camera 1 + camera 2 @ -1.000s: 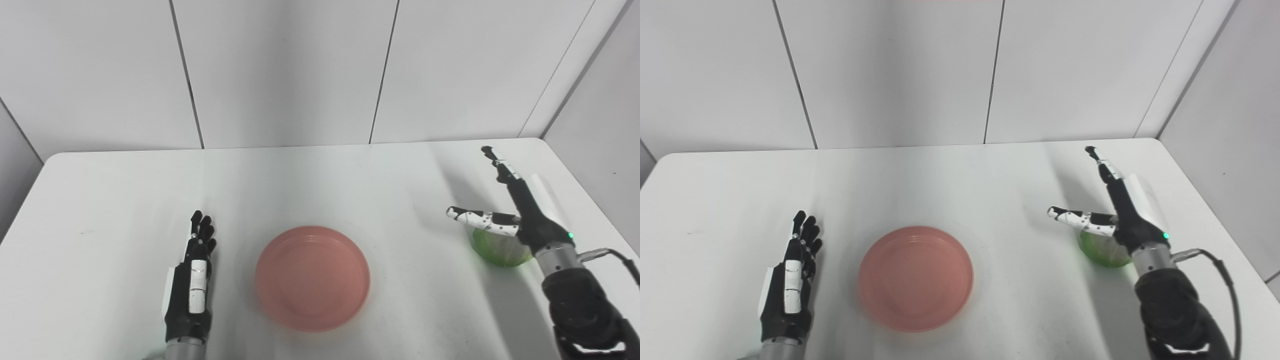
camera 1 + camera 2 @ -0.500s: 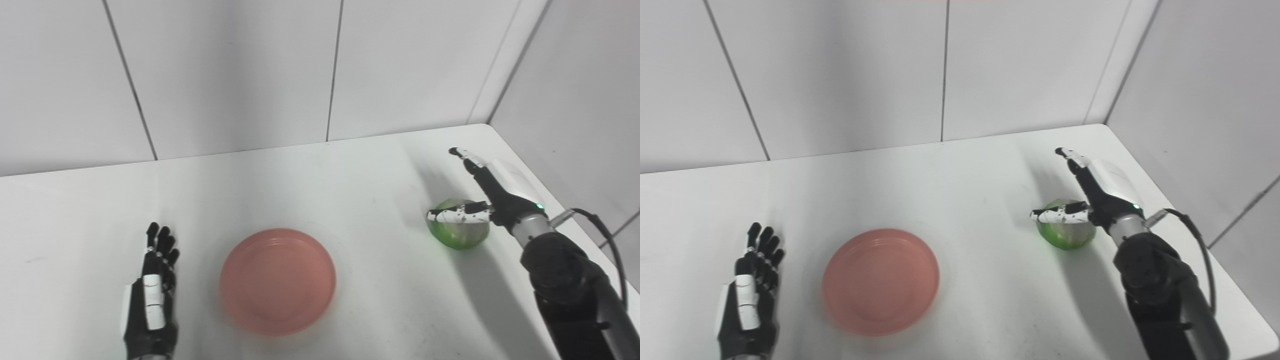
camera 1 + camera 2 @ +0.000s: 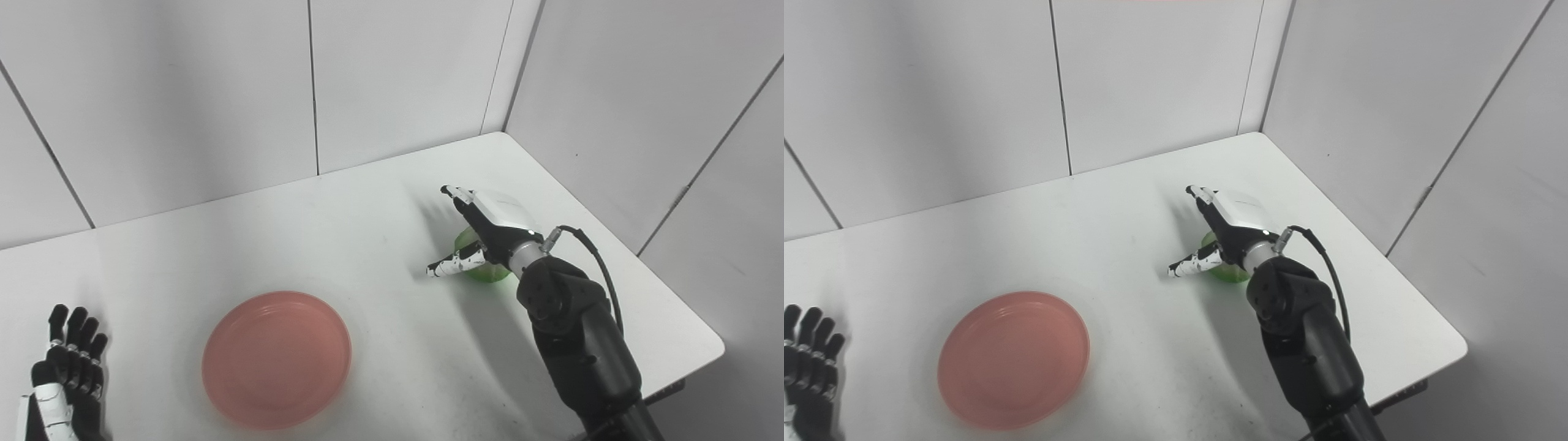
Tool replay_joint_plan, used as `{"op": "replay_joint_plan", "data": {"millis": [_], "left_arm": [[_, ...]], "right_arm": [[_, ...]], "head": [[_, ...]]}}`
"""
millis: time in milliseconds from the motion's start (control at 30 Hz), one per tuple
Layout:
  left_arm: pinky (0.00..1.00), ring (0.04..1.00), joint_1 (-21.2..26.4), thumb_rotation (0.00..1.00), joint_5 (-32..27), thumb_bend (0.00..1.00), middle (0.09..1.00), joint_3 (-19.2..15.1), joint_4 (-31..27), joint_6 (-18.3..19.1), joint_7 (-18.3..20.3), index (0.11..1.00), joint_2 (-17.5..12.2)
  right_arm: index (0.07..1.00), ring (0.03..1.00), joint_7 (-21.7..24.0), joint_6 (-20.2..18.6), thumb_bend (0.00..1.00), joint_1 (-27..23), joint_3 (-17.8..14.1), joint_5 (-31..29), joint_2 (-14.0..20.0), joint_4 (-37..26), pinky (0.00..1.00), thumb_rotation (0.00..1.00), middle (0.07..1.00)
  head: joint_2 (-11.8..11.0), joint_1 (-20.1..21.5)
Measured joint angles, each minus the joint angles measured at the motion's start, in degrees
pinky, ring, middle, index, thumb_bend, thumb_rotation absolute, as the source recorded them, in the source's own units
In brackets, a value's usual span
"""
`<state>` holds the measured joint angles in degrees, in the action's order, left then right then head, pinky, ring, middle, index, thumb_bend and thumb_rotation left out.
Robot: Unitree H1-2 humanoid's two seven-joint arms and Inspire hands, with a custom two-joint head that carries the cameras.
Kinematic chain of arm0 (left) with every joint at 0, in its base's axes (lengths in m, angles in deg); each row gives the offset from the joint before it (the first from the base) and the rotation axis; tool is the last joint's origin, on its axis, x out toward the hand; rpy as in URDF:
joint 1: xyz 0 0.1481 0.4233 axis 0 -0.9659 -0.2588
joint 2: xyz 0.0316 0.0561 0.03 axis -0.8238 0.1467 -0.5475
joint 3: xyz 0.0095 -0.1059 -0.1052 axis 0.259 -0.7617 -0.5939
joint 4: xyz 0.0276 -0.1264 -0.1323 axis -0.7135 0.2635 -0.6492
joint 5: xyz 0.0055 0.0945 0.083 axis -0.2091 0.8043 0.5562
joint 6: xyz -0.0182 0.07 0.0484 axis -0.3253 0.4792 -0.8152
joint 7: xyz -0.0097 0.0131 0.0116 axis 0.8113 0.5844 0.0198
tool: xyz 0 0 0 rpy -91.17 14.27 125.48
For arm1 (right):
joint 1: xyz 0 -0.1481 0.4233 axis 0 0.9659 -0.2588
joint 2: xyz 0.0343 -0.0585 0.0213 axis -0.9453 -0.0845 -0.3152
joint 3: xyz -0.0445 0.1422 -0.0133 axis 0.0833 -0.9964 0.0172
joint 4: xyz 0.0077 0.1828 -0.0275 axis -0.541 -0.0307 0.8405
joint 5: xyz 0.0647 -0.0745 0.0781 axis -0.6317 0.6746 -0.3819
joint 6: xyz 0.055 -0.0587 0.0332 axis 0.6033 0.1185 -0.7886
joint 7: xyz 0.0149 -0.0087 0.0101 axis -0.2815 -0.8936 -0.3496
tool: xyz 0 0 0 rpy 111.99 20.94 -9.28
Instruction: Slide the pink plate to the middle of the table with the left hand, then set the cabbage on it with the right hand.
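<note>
Reaching over the cabbage (image 3: 485,269) at the right of the bench (image 3: 367,214), right robot hand (image 3: 484,229) spread wide above it, thumb beside it, grasping nothing; left robot hand (image 3: 61,380) open, apart from the plate (image 3: 277,358) near mid-bench.

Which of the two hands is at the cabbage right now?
The right hand: it is spread open over the green cabbage by the table's right side. The left hand is held open at the far left, beyond the pink plate.
</note>
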<state>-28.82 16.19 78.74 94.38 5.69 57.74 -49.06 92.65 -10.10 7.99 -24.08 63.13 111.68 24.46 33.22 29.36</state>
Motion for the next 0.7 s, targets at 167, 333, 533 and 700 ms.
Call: {"op": "replay_joint_plan", "data": {"millis": [167, 333, 533, 700], "left_arm": [[1.00, 1.000, 0.2, 1.00, 0.0, 0.76, 1.000, -0.2, 0.4, 0.0, 0.5, 1.000, -0.4], [1.00, 1.000, 0.4, 1.00, -0.1, 0.76, 1.000, -0.5, 0.6, -0.2, 0.9, 1.000, -0.4], [1.00, 1.000, 0.4, 1.00, -0.1, 0.75, 1.000, -0.6, 0.7, -0.7, 1.1, 1.000, -0.4], [1.00, 1.000, 0.4, 1.00, -0.1, 0.75, 1.000, -0.6, 0.7, -0.8, 1.1, 1.000, -0.4]], "right_arm": [[0.964, 0.997, -0.4, 0.0, 0.97, 0.1, -0.5, 0.5, 0.0, 1.9, 0.97, 0.28, 1.000], [0.957, 1.000, -0.8, 0.0, 0.96, 0.1, -0.8, 2.4, -0.3, 1.9, 1.00, 0.28, 1.000], [0.948, 1.000, -2.5, 0.0, 0.98, 0.3, -0.8, 5.9, -0.3, 1.9, 1.00, 0.31, 1.000], [0.950, 1.000, -6.1, 0.0, 0.99, 0.5, -0.9, 9.2, -0.2, 1.8, 1.00, 0.34, 1.000]], "head": [[-0.2, -0.3], [-0.4, -0.9], [-0.4, -1.1], [-0.4, -1.2]]}}
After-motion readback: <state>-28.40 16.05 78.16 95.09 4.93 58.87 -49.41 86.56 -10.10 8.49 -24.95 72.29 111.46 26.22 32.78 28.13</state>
